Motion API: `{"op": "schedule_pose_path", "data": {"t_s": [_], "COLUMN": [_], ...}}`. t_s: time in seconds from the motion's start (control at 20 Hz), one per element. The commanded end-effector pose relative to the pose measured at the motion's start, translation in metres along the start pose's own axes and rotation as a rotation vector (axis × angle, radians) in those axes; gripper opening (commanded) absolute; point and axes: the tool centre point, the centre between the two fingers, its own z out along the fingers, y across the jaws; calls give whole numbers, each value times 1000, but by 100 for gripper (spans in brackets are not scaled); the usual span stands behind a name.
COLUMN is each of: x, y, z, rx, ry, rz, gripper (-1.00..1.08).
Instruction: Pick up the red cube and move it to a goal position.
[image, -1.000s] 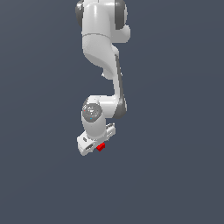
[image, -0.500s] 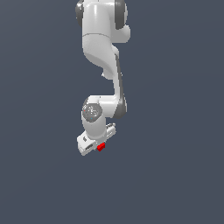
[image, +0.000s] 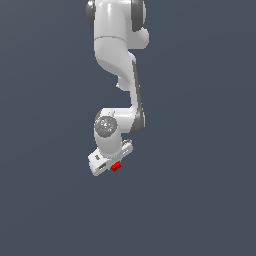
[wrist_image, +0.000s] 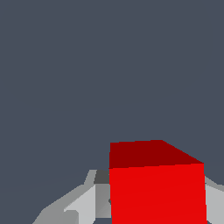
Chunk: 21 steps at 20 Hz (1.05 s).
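A: Where do we find the red cube (wrist_image: 156, 188)?

B: We see it clamped between the gripper's (wrist_image: 153, 205) grey fingers (wrist_image: 85, 205), one pressed on each side face. In the wrist view it fills the space between them, its darker top face tilted away from us.

A: And from outside?

B: In the exterior view we see the red cube (image: 116, 166) as a small red spot at the lower edge of the white gripper (image: 111, 162), which hangs under the Panda arm (image: 117, 65). The arm reaches down from the top of that view, folding at a grey-capped joint (image: 105, 125) just above the hand.

A: What surrounds it?

B: We see only a flat dark blue-grey backdrop (image: 200, 150) on every side of the cube and the gripper.
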Motion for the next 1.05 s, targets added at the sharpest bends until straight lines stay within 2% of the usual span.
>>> {"op": "schedule_pose_path", "data": {"t_s": [0.0,0.6,1.0], "x": [-2,-24,-29], "y": [-4,-36,-43], "z": [-3,-23,-28], "rx": [-1,-1,-1], "ry": [1,1,1], "rz": [0,0,0], "gripper": [-100,-100,-100]}}
